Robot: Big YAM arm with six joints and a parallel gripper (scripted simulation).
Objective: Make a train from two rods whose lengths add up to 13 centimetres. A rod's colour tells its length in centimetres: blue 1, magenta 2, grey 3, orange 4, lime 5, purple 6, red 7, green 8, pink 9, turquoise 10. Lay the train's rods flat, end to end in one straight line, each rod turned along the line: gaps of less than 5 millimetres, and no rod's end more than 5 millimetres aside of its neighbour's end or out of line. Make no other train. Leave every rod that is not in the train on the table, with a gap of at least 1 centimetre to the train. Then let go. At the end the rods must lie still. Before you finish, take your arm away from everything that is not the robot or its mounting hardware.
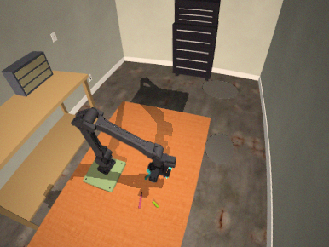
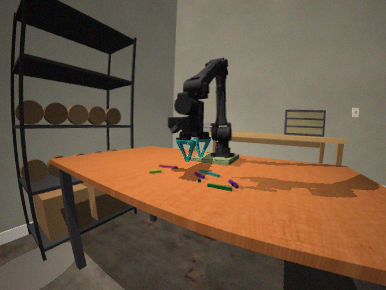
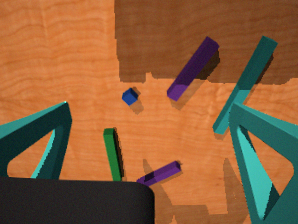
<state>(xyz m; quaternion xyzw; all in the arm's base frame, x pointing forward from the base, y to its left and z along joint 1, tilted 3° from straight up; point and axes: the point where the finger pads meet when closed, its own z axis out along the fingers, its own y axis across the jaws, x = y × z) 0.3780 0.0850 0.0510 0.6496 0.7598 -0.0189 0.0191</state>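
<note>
My gripper [image 1: 158, 175] [image 2: 193, 150] [image 3: 150, 111] is open and empty, hanging low over a cluster of rods on the orange table [image 1: 183, 128] [image 2: 300, 220]. In the wrist view, between the turquoise fingers, lie a small blue rod [image 3: 129, 96] [image 2: 199, 180], a purple rod [image 3: 193, 67], a turquoise rod [image 3: 248, 79] [image 2: 209, 173], a green rod [image 3: 112, 155] [image 2: 219, 187] and a second purple rod [image 3: 160, 173], all apart from each other. In the top view the gripper hides them. A pink rod [image 1: 140, 200] [image 2: 168, 166] and a lime rod [image 1: 156, 203] [image 2: 155, 171] lie apart nearer the table's front.
The arm's green base plate [image 1: 106, 176] [image 2: 220, 159] sits on the table left of the gripper. A wooden bench [image 1: 25, 128] stands beside the table, a metal shelf rack [image 2: 65, 125] at one end.
</note>
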